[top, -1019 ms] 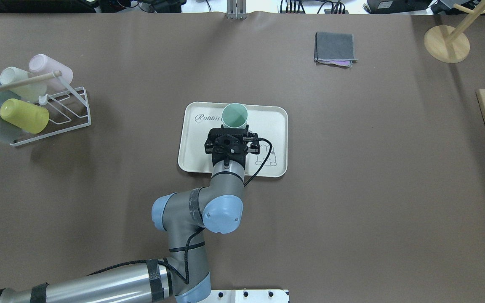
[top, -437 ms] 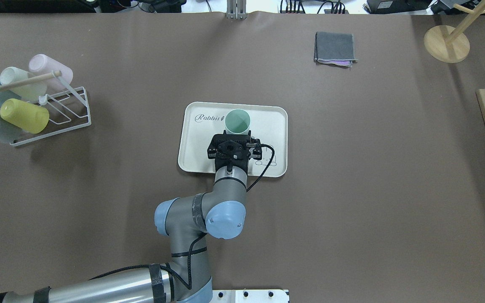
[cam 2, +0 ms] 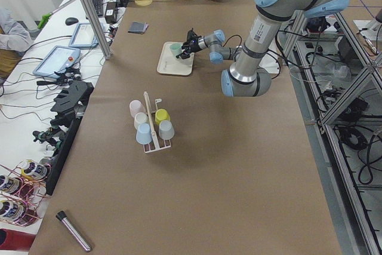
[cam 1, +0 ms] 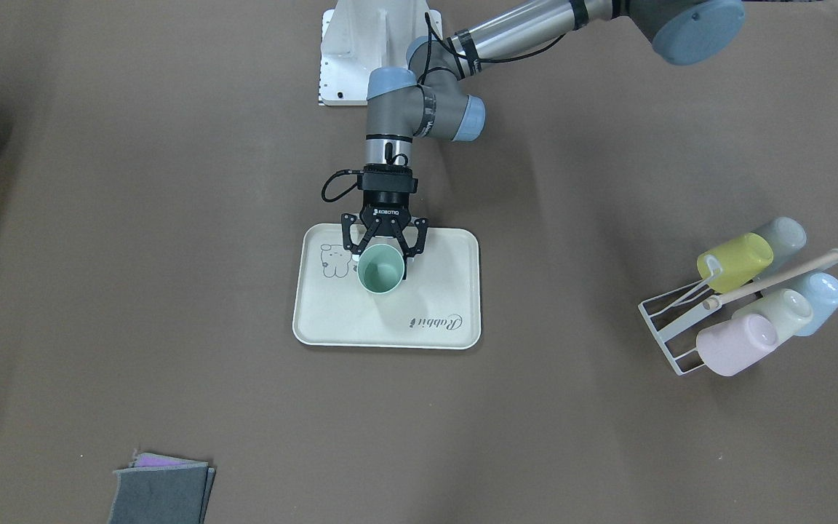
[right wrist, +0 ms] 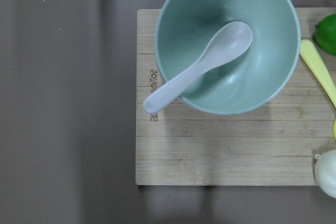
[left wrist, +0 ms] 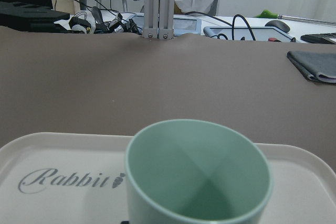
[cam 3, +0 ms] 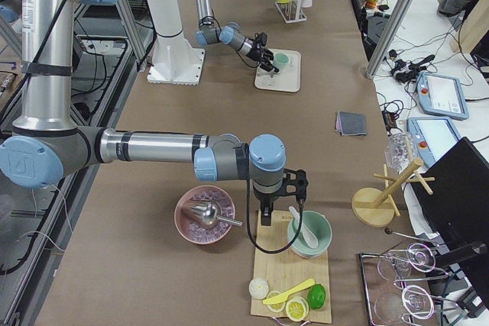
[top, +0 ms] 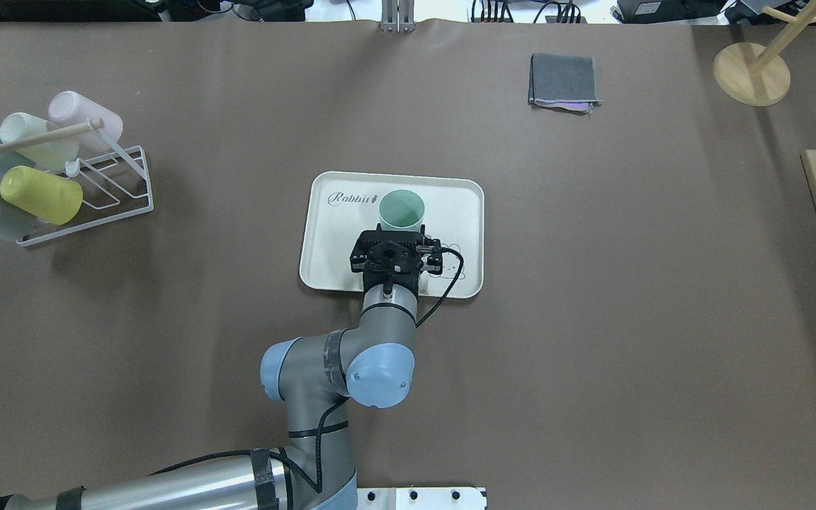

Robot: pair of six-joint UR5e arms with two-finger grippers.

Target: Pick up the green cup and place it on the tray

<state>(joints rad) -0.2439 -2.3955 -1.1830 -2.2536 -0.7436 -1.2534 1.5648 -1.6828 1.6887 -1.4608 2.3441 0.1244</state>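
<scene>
You've got the brown table (top: 592, 319) w/ the L arm (top: 388, 304) reaching in over the tray's near edge. The R arm (cam 3: 153, 146) is out at the far R end. The cream tray (top: 323, 248) lies flat mid-table. At the R end a wooden board (right wrist: 210, 156) carries a green bowl (right wrist: 262, 87). A wire rack (top: 86, 225) w/ pastel cups sits well apart at the L end.

L gripper (cam 1: 382, 256): jaws spread about as wide as the cup. The tips flank the cup's robot-side wall; contact can't be told. R gripper (cam 3: 266, 217) hangs over the board beside the bowl. It's spread wide, though its own cam shows no fingers.

The green cup (top: 401, 209) stands upright on the tray, mouth up. It's just past the end of the "Rabbit" script (top: 351, 199), next to the bear drawing (cam 1: 332, 260). A pale spoon (right wrist: 199, 72) leans in the bowl.
</scene>
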